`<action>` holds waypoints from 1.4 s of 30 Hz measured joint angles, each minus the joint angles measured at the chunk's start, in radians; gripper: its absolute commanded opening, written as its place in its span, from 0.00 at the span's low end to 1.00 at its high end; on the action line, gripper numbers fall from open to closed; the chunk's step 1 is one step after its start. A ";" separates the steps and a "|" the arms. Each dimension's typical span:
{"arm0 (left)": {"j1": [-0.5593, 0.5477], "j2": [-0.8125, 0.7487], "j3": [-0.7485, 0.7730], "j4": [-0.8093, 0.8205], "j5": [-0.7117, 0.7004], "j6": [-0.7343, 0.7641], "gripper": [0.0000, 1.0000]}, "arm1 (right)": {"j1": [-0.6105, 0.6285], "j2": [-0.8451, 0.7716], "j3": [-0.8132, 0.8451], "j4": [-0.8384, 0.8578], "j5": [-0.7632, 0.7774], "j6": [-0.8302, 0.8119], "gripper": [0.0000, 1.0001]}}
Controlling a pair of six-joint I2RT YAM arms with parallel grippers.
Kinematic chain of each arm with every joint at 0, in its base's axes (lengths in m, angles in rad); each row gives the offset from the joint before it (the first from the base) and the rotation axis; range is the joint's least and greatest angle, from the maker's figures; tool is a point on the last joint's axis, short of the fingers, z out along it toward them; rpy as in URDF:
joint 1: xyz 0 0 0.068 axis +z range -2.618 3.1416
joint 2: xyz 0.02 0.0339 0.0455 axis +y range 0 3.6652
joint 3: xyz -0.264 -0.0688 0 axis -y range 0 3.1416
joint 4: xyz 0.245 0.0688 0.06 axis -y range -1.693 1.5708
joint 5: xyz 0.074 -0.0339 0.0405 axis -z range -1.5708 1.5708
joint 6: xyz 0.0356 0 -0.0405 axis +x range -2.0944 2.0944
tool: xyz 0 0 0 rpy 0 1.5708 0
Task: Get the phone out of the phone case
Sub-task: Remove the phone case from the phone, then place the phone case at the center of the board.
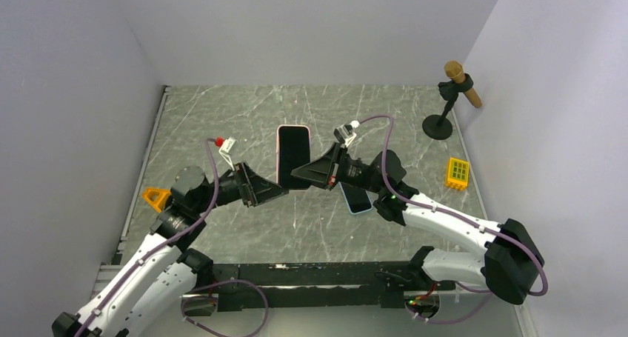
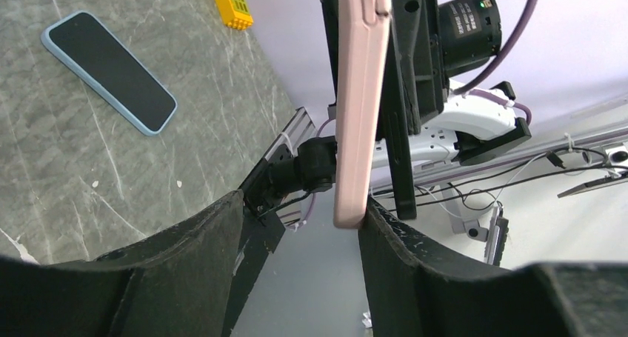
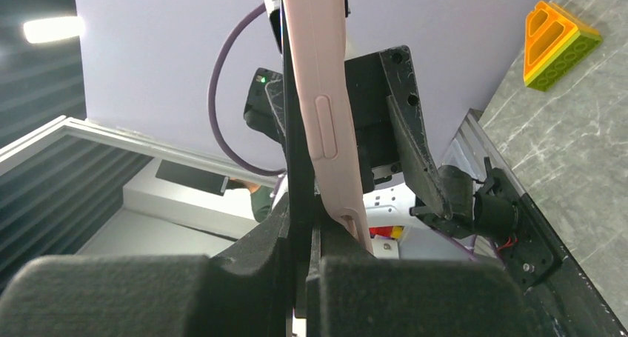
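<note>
Pink case point(image 3: 326, 122) w/ phone point(image 1: 293, 155) inside, held up off table point(image 1: 222, 115) at centre, dark screen toward top cam, long axis running away from the arm bases. Both grippers at its near end, one each side.

R gripper point(image 1: 309, 175): jaws nearly closed, pinched on case near its near-right corner. R wrist cam shows pads tight on both faces, pink side w/ button strip on one side, black slab edge on the other. Firm hold, case rising straight up out of the jaws.

L gripper point(image 2: 300, 211): jaws apart, holding nothing. Near end of case sits just betw. the fingers point(image 2: 185, 270). Case touching or almost touching one finger, can't tell which; clear gap to the other. R gripper body visible right behind case in L wrist cam.

Blue phone point(image 2: 109, 70) flat on table, screen up, partly under R arm in top cam, well apart from case. Yellow block point(image 1: 458, 172) on table near right wall. Orange piece point(image 1: 156, 198) at left table edge beside L arm. Black stand point(image 1: 438, 122) in far right corner w/ brown rod point(image 1: 463, 81) clipped on top, tilted.
</note>
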 measured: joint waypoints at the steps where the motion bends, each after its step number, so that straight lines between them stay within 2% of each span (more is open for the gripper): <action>1: -0.002 0.014 0.003 0.002 0.000 -0.004 0.58 | 0.000 0.003 -0.002 0.003 0.000 0.000 0.00; 6: -0.011 0.080 0.031 0.002 -0.001 -0.013 0.43 | -0.001 0.018 -0.013 0.015 0.000 0.000 0.00; 9: -0.011 0.092 0.034 0.001 -0.006 -0.015 0.23 | -0.001 0.034 -0.015 0.020 0.000 0.000 0.00; 11: -0.012 0.097 0.034 0.001 -0.014 -0.018 0.04 | -0.001 0.042 -0.017 0.021 0.000 0.000 0.00; 12: -0.013 0.098 0.034 -0.001 -0.019 -0.016 0.00 | -0.001 0.043 -0.019 0.021 0.002 0.000 0.00; 17: -0.021 0.101 0.034 -0.057 -0.077 -0.016 0.00 | -0.002 0.045 -0.034 0.021 0.009 -0.002 0.00; 23: -0.020 0.086 0.035 -0.226 -0.217 -0.023 0.00 | 0.003 0.048 -0.095 0.014 0.008 -0.006 0.00; 28: 0.070 0.095 0.024 -0.336 -0.341 -0.030 0.00 | 0.008 -0.015 -0.159 -0.043 0.011 -0.037 0.00; 36: 0.174 0.153 -0.023 -0.356 -0.345 0.019 0.00 | 0.003 -0.116 -0.226 -0.150 0.044 -0.097 0.00; 42: 0.259 0.340 0.003 -0.346 -0.315 0.111 0.00 | -0.035 -0.149 -0.244 -0.253 0.060 -0.134 0.00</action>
